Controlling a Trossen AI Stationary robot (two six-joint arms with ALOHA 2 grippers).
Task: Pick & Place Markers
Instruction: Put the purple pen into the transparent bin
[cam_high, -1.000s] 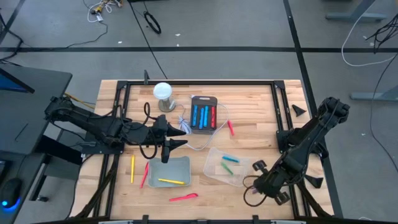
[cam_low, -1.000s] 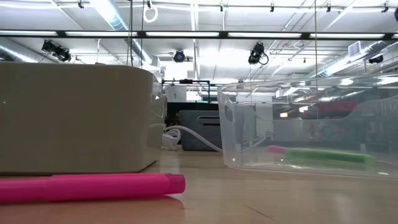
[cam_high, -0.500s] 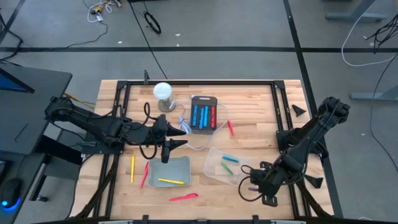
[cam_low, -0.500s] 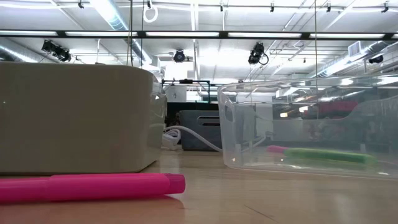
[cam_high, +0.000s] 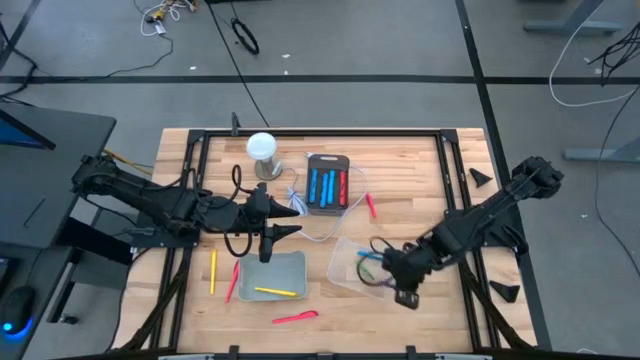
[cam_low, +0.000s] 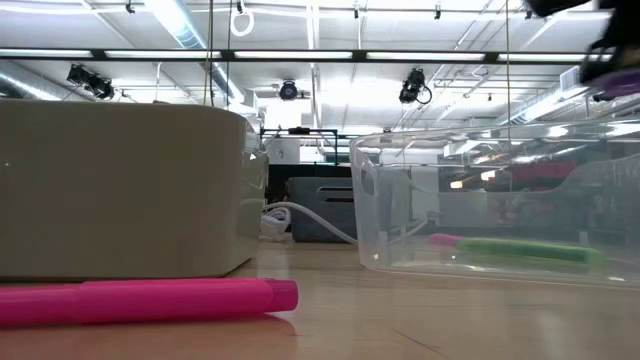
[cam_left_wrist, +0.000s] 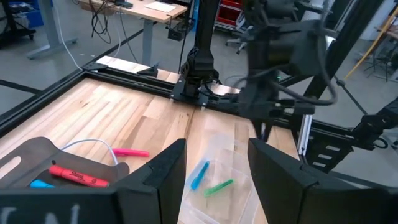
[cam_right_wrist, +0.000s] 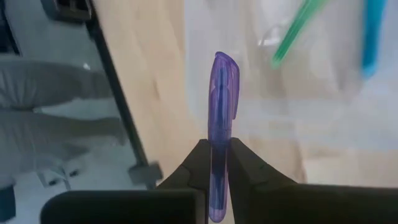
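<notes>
Right wrist view: purple marker (cam_right_wrist: 221, 124) pinched upright between the right gripper (cam_right_wrist: 217, 163) fingers, cap end up, clamped low on the barrel.
Place: carried just above the clear bin (cam_high: 362, 266), at its edge nearest the right arm.
Look of marker: thin, glossy, translucent purple, rounded cap; most of its length stood free above the fingers.
Inside the clear bin: green marker (cam_high: 367, 271) and blue marker (cam_high: 370, 255) already lying flat.
Risk: held so low, could pivot or slip in the pinch; caused by a quick swing or a knock on the bin wall.
Risk: let go too near the edge, could bounce out onto the table (cam_high: 400, 190); caused by releasing short of the bin's middle.
Left gripper (cam_left_wrist: 214, 174): spread and empty, hovering beside the grey tray (cam_high: 272, 275), well apart from the clear bin.
</notes>
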